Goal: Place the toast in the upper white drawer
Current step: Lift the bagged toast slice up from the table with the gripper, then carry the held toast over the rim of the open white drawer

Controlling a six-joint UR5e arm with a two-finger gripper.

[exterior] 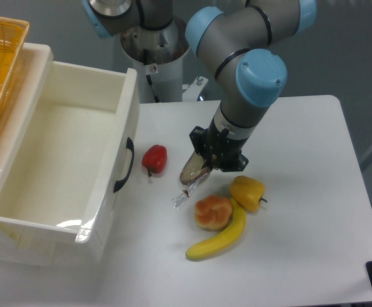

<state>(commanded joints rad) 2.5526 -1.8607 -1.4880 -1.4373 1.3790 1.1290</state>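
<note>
We are gripping the flat beige toast in crinkly clear wrap [194,174] with our two-finger gripper [206,167] closed on it, just right of the red pepper [155,158]; carrying it to the open glossy white drawer [118,137] is remaining.

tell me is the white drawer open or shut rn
Open. The upper white drawer is pulled out, its bare interior showing from above, with the black handle facing the table.

The plastic-wrapped toast [194,174] is tilted, twisted tail pointing down-left toward the table, while the upper white drawer [102,198] stands pulled open, black handle facing the toast.
</note>
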